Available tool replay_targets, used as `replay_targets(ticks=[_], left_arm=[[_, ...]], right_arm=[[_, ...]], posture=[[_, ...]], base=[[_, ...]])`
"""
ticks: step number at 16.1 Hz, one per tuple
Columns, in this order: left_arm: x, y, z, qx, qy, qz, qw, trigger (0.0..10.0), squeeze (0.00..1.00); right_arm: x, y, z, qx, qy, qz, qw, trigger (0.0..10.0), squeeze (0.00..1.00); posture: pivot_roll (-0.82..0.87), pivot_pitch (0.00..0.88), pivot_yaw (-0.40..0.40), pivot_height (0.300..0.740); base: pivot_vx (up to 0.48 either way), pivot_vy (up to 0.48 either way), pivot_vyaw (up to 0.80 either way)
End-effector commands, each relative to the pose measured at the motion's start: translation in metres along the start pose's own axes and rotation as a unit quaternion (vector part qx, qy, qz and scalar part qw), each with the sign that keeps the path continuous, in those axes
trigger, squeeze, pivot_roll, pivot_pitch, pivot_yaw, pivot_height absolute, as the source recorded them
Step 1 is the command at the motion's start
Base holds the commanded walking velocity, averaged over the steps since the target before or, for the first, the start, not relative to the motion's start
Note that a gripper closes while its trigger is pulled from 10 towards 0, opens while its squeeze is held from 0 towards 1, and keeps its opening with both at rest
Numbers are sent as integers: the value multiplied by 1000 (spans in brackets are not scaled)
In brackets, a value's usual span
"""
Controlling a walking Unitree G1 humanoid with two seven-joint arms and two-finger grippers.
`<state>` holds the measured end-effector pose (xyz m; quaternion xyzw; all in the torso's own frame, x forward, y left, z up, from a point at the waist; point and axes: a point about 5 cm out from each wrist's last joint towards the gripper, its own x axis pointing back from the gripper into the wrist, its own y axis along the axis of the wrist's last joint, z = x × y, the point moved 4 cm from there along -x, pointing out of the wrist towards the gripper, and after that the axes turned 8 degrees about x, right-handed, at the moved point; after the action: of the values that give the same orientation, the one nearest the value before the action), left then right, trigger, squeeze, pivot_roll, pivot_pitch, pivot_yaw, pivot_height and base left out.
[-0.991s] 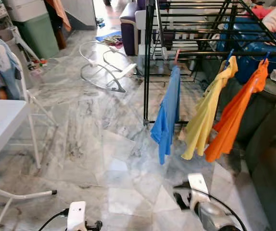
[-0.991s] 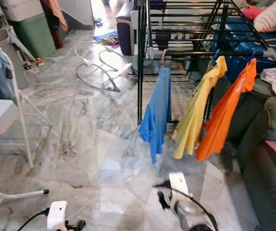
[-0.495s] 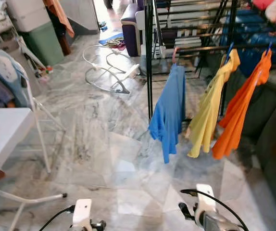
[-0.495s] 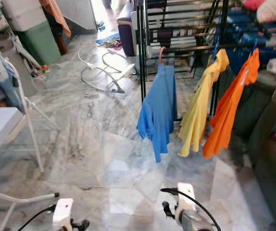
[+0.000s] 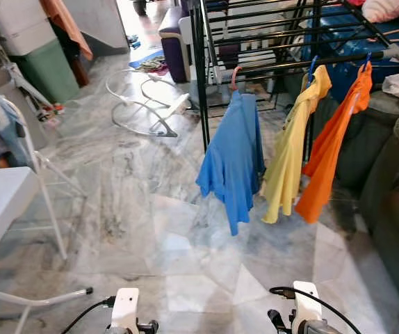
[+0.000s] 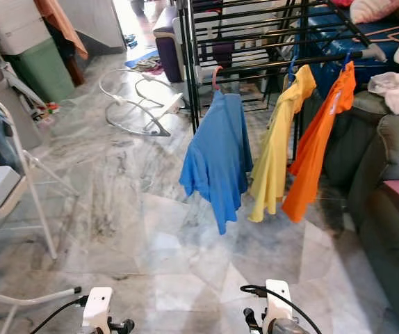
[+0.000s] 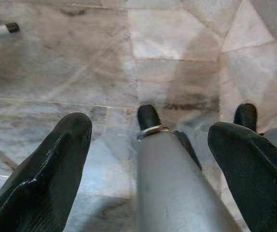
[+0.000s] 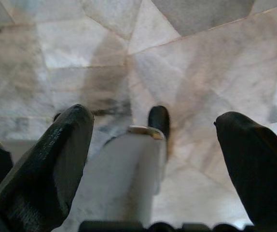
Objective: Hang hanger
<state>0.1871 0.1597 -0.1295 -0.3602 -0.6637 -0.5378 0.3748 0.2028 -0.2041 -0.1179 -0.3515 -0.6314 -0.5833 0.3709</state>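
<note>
While both arms hang low, I see marble floor between the spread fingers of the left gripper and right gripper. Far ahead, a pink hanger (mostly hidden by its blue shirt) hangs on the black rack.

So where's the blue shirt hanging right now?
In the left eye view the blue shirt hangs on the black drying rack, ahead and right of centre, left of the yellow shirt.

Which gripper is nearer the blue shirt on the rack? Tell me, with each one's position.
Right. The right gripper hangs low, below the blue shirt and slightly to its right. The left gripper hangs equally low but well off to the shirt's left.
</note>
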Motion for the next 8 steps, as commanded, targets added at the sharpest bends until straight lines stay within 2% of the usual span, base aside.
replay_targets(ticks=[1,4,8], left_arm=[[0,-3,3,20,10,2,1000,10000,0],[0,-8,2,43,15,4,999,10000,0],[1,-7,4,42,20,2,999,10000,0]], right_arm=[[-1,1,5,22,10,3,1000,10000,0],[-1,3,9,51,17,4,999,10000,0],[-2,3,13,54,21,6,998,10000,0]], posture=[[-179,0,71,740],[-157,0,51,740],[-125,0,34,740]], base=[[0,0,0],[0,0,0],[0,0,0]])
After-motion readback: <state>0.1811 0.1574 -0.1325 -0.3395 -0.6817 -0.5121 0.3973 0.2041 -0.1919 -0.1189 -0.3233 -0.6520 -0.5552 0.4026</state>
